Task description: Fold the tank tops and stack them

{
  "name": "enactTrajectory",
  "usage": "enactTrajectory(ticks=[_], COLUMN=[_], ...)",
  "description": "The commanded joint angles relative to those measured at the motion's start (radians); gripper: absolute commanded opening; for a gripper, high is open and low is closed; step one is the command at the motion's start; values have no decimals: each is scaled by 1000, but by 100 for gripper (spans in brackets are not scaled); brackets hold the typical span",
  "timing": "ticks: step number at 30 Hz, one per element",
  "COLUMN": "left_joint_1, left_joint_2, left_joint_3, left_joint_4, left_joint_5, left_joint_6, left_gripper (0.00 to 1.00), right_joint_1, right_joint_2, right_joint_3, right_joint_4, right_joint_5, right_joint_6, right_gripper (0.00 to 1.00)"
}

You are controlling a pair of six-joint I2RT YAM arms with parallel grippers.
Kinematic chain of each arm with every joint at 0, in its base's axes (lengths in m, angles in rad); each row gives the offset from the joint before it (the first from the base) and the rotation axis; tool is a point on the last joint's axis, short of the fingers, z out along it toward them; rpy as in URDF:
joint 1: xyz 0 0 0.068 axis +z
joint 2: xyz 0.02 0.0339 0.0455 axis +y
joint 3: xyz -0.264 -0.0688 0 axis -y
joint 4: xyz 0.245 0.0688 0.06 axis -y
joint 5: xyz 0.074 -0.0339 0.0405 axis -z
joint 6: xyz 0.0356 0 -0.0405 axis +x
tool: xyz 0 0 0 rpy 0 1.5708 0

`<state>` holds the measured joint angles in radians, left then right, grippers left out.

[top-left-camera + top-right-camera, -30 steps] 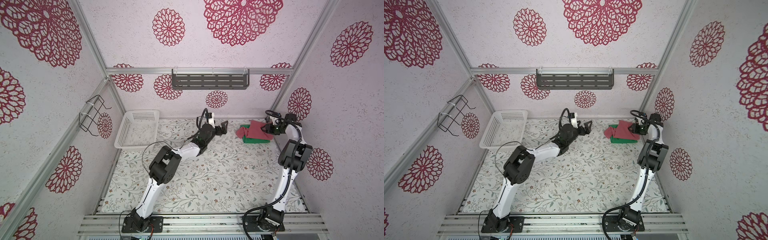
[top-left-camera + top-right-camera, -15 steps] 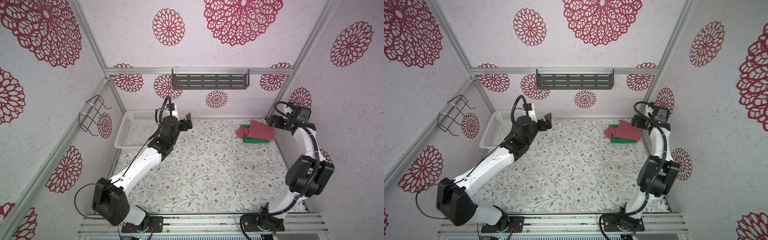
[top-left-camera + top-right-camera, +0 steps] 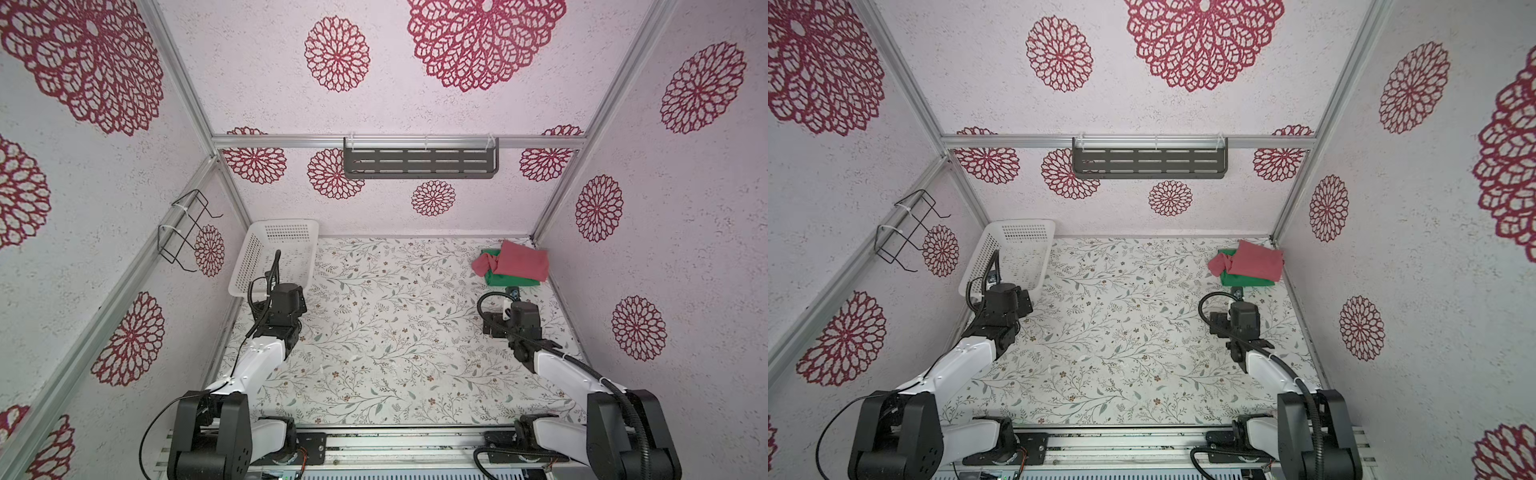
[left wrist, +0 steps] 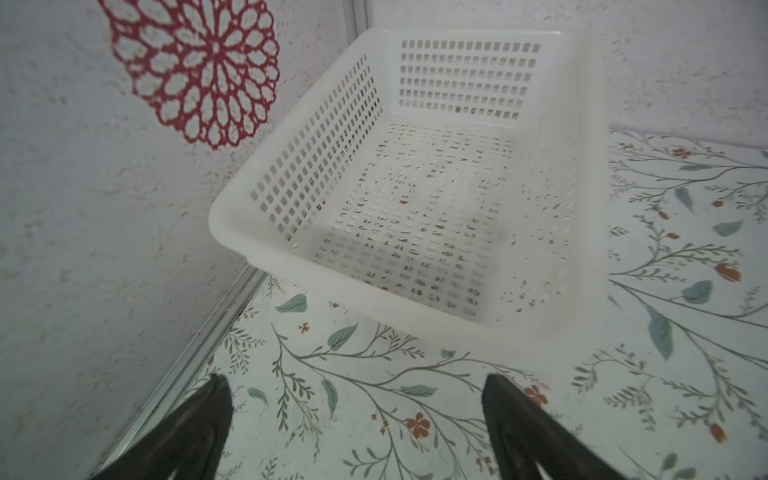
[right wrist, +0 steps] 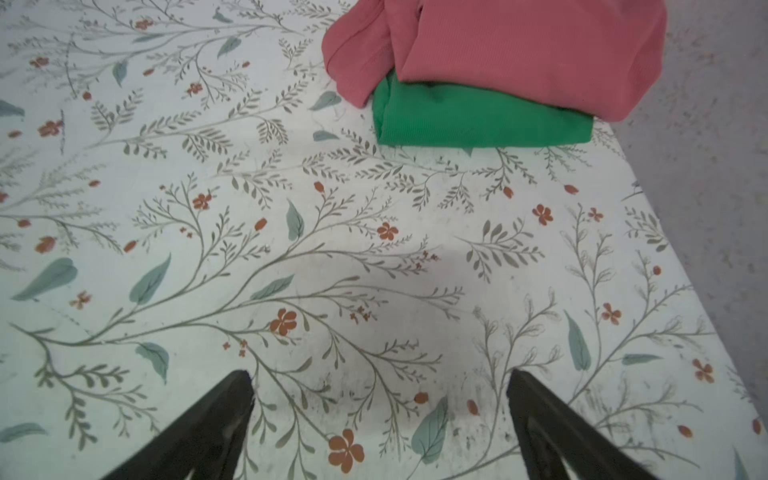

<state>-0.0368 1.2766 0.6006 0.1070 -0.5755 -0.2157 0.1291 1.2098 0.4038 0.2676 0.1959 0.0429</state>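
Black jaws of the right gripper (image 5: pixel 380 376) are spread wide and empty over the floral table (image 5: pixel 291 257), near the stack but apart from it. Left gripper (image 4: pixel 354 380) is also spread and empty, facing the white basket (image 4: pixel 232 208). Pink top (image 5: pixel 519 45) lies on the folded green top (image 5: pixel 478 118) in the back right corner, one bunched end spilling off.

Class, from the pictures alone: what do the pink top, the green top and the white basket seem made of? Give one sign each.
Pink tank top: soft ribbed knit cloth, matte; fine ribs, limp folds. Green tank top: seemingly the same knit, matte, finely ribbed. White basket: probably moulded plastic, smooth, slightly translucent; gridded holes.
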Motion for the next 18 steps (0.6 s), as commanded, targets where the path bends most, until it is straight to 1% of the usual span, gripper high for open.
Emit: enactTrajectory(ticks=[1, 2, 4, 5, 6, 8, 10, 13, 14, 15, 16, 17, 18], left_joint_1=[50, 61, 78, 82, 85, 96, 101, 113, 116, 121, 127, 134, 139], left_joint_2=[61, 85, 129, 139, 141, 161, 159, 161, 156, 147, 141, 132, 125], left_joint_3=[-55, -71, -97, -91, -80, -91, -65, -69, -75, -85, -93, -102, -112], left_joint_4=[276, 327, 426, 439, 411, 485, 416, 431, 433, 444, 454, 458, 468], left_joint_5=[30, 42, 66, 62, 61, 63, 60, 82, 95, 105, 122, 136, 148], left_joint_6=[75, 89, 108, 108, 97, 100, 82, 84, 82, 81, 80, 76, 73], left_gripper=[97, 97, 97, 97, 97, 97, 97, 97, 97, 97, 97, 97, 97], right_joint_1=[15, 19, 20, 20, 20, 19, 20, 20, 16, 8, 6, -7, -16], right_joint_2=[42, 56, 68, 78, 91, 120, 149, 184, 209, 248, 270, 257, 265], right_joint_3=[-68, -74, -95, -110, -113, -117, -116, -110, -121, -130, -131, -129, -148], right_joint_4=[345, 363, 460, 525, 566, 628, 681, 735, 793, 849, 874, 841, 897], right_joint_5=[118, 126, 123, 124, 125, 133, 140, 149, 146, 145, 168, 157, 144], right_joint_6=[-15, -11, -20, -21, -22, -39, -59, -104, -114, -113, -107, -86, -84], right_gripper=[99, 99, 99, 99, 99, 99, 99, 99, 99, 99, 99, 99, 99])
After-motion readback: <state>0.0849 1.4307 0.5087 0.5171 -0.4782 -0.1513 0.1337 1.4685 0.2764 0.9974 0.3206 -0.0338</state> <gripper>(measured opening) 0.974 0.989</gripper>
